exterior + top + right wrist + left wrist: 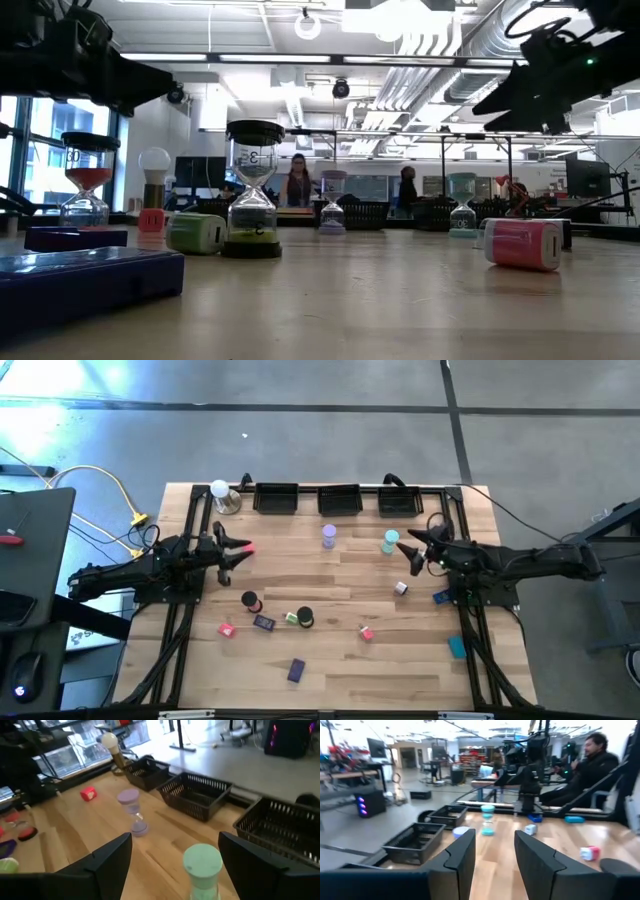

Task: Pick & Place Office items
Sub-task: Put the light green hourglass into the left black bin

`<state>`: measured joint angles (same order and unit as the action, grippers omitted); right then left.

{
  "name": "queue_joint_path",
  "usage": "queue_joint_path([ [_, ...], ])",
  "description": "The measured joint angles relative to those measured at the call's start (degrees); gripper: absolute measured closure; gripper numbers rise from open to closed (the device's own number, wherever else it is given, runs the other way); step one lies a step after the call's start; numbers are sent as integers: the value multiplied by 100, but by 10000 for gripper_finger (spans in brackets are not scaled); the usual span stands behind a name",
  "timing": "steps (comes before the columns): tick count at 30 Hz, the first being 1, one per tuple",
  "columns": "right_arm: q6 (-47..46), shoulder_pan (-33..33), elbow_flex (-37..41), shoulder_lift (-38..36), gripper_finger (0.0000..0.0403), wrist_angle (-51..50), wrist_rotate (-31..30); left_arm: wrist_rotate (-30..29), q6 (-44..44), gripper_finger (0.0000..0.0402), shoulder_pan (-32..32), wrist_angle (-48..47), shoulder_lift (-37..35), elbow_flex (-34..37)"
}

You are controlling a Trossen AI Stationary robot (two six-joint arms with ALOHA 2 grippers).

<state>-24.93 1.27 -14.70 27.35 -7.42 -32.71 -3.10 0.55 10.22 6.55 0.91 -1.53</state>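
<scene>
Hovering with fingers wide just near of the teal timer (pixel 390 542), the right gripper (pixel 412 546) holds nothing; the left gripper (pixel 234 547), narrowly parted, waits far left.

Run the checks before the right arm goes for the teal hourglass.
1. Right gripper fingers open: ok.
2. Right fingers empty: ok.
3. Teal hourglass upright, just ahead between the fingers: ok.
4. Lilac hourglass standing apart from the teal one: ok.
5. Nearest black tray empty: ok.
6. Left gripper away at the table's left side, fingers open: ok.
</scene>
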Motion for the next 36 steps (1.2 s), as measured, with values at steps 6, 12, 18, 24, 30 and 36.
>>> queue_joint_path([
  [6, -491, 628, -452, 786, 119, -309, 267, -38, 370, 268, 2, 102, 0, 1],
  [12, -962, 1386, -1081, 1451, 119, -1172, 780, -46, 399, 268, 2, 133, 0, 0],
  [18, -1101, 1869, -1234, 2005, 119, -1183, 1855, -65, 401, 268, 7, 133, 0, 0],
  [24, -701, 2074, -1237, 2441, 119, -1145, 1965, -437, 535, 268, 11, 133, 0, -1],
  [30, -675, 2088, -1237, 2673, 119, -1121, 2070, -497, 721, 268, 13, 277, 0, 0],
  [36, -636, 2086, -1237, 2851, 119, -1121, 2103, -496, 722, 268, 13, 340, 0, 0],
])
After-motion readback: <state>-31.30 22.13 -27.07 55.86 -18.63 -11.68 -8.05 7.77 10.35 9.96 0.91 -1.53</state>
